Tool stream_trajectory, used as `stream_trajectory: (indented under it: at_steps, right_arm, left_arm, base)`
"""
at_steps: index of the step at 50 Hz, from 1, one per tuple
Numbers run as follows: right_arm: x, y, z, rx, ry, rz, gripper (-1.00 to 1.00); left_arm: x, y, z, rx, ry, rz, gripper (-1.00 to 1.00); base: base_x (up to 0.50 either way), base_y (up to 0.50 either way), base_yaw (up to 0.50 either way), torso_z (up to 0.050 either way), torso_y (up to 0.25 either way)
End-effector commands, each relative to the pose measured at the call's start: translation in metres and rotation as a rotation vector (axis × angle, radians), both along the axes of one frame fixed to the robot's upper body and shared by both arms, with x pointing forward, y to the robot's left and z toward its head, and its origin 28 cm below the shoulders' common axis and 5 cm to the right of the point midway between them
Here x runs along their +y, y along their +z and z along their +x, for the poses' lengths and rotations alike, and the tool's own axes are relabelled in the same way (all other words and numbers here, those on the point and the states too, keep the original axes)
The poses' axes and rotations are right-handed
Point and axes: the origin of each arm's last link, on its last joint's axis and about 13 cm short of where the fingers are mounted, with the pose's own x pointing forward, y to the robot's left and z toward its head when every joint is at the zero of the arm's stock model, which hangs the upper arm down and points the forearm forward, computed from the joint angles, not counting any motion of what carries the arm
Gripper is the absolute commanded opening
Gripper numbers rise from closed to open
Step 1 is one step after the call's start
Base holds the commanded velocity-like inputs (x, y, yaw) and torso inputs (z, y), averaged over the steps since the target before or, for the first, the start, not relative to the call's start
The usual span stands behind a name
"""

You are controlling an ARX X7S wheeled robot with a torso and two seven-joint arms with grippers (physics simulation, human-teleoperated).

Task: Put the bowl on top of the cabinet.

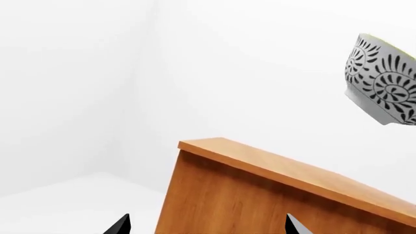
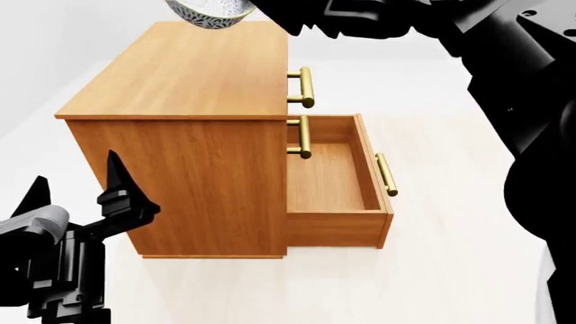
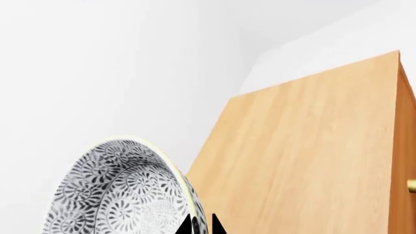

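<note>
The right gripper point(image 3: 200, 225) has its two black fingertips pinched close together on the rim of the small round white ceramic bowl with the dense blue-grey leaf pattern point(image 3: 123, 192), one tip on each side of the wall, so it has the bowl firmly in its grasp. In the head view that bowl point(image 2: 209, 12) shows only as a patterned sliver at the top edge, up in the air above the far end of the large orange-brown wooden cabinet point(image 2: 185, 74), not touching its flat top. From the left wrist camera the bowl point(image 1: 383, 80) appears tilted, clear of the cabinet point(image 1: 260, 195) below it.

The cabinet's top is bare wood. On its front, brass bar handles point(image 2: 306, 88) stand out from the drawers, and the lower drawer point(image 2: 328, 179) is pulled out, its inside showing plain wood.

The left gripper point(image 2: 77, 196) hangs low beside the near corner of the cabinet, its black pointed fingers point(image 2: 119, 177) spread wide apart with nothing between them.

The pale floor point(image 2: 450, 270) runs around the cabinet, with white walls behind.
</note>
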Motion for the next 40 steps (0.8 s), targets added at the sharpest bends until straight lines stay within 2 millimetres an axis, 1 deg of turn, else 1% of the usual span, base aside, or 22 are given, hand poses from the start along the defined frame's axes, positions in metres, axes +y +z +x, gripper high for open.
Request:
stream_trajectory:
  at_steps: [1,17,20,24,26,40]
  right_arm:
    - [-0.003,0.006,-0.002,0.015,0.023,0.057,-1.00]
    - [-0.007,0.000,-0.001,0.031,0.016,0.018,-1.00]
    - [-0.006,-0.002,0.000,0.037,0.022,0.024,-1.00]
    - [-0.006,-0.011,0.002,0.053,0.032,0.035,-1.00]
    - [-0.005,-0.013,0.003,0.058,0.035,0.042,-1.00]
    - [-0.004,-0.017,0.004,0.055,0.055,0.071,-1.00]
  left_arm:
    - [-0.001,0.000,-0.001,0.002,-0.003,0.001,1.00]
    - [0.000,-0.002,-0.001,0.002,-0.002,-0.001,1.00]
    - [0.000,-0.001,-0.001,0.002,-0.001,-0.002,1.00]
    - [-0.001,-0.001,-0.001,0.002,-0.003,-0.001,1.00]
    - [-0.001,-0.001,-0.002,0.001,-0.005,-0.001,1.00]
    - [0.000,-0.001,-0.001,0.005,-0.006,0.009,1.00]
  base:
    - [0.00,0.00,0.00,0.000,0.000]
    - [0.00,0.00,0.00,0.000,0.001]
    - [0.00,0.00,0.00,0.000,0.000]
    - [0.00,0.00,0.00,0.000,0.000]
    - [0.00,0.00,0.00,0.000,0.000]
    - [0.00,0.00,0.00,0.000,0.000]
